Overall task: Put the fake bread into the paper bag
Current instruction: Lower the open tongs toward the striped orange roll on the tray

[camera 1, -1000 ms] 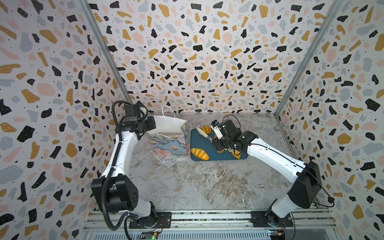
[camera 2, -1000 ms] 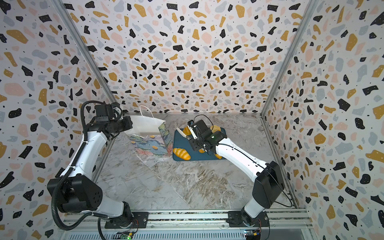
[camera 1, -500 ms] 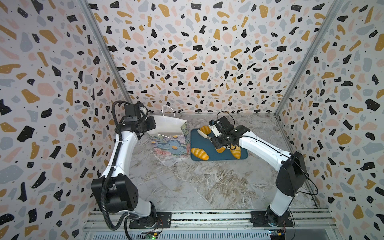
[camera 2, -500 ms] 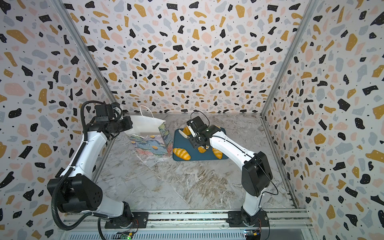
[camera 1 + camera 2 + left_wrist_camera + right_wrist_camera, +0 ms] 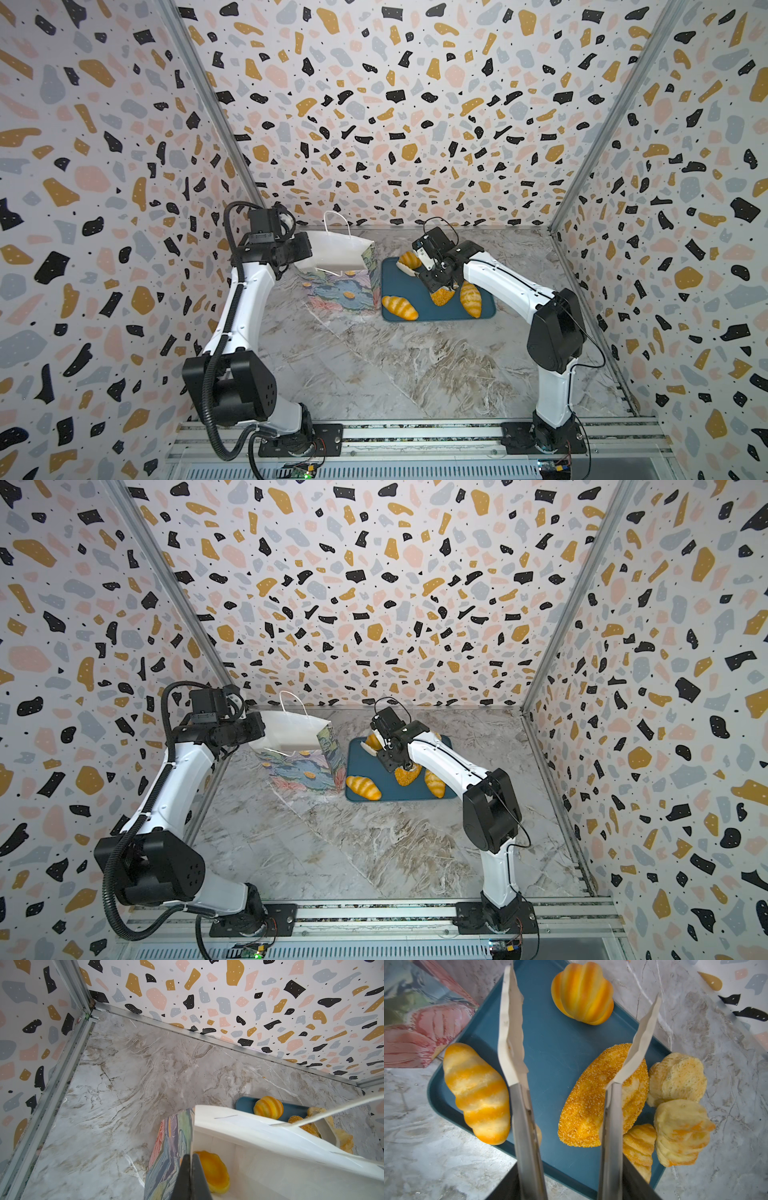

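Bread count for you: seven pieces show. Six are at the dark-blue tray (image 5: pixel 424 312): two striped rolls (image 5: pixel 476 1093), one round shell bun (image 5: pixel 582 993), one seeded loaf (image 5: pixel 583 1109) and two pale bumpy buns (image 5: pixel 677 1080). The seventh piece (image 5: pixel 214 1169) lies on the floor inside the paper bag (image 5: pixel 349 291). You have one bag, one tray and one pair of tongs (image 5: pixel 525 1126).

The bag stands upright toward the back left of the marbled tabletop (image 5: pixel 395 374). The tray lies just beside it on the right, their edges almost meeting. The two pale buns hang over the tray's rim on the side away from the bag. One striped roll is tucked against them, half hidden behind a tong arm. In both top views a broad stretch of tabletop runs from the tray's front edge to the rail carrying your arm bases.

Your left arm rises from its base and its forearm levels out toward the bag. The left gripper (image 5: pixel 190 1167) is clenched on the bag's rim, one finger inside the wall and one outside. Your right arm bends high at the elbow, reaches back over the tray and tips its wrist downward. The right gripper (image 5: pixel 571 1183) grasps the tongs by their metal arms. Their white tips stand apart with bare tray and part of the seeded loaf between them. One tip crosses the seeded loaf, and you cannot tell whether it touches.
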Action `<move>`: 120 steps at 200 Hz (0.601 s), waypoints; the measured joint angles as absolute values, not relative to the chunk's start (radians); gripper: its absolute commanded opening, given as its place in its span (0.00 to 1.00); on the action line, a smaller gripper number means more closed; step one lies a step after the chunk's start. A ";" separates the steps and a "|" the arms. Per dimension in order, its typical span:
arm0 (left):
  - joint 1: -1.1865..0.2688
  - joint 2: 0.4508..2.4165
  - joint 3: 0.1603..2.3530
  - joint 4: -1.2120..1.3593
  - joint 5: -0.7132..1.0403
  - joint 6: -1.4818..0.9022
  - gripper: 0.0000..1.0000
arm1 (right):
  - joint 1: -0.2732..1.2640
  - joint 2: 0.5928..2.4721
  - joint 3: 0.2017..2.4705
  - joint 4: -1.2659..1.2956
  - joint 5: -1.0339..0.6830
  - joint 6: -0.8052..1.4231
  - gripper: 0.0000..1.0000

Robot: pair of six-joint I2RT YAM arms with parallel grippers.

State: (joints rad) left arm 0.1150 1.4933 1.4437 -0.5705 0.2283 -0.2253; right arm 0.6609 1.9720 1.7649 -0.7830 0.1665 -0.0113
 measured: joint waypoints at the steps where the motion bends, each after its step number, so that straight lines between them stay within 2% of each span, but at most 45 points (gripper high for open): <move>1: 0.115 1.493 1.444 -0.570 0.228 -0.225 0.00 | 0.661 1.973 1.766 -0.783 0.167 -0.011 0.61; 120: 0.115 1.493 1.439 -0.566 0.233 -0.225 0.00 | 0.639 2.183 2.014 -0.870 0.201 -0.079 0.63</move>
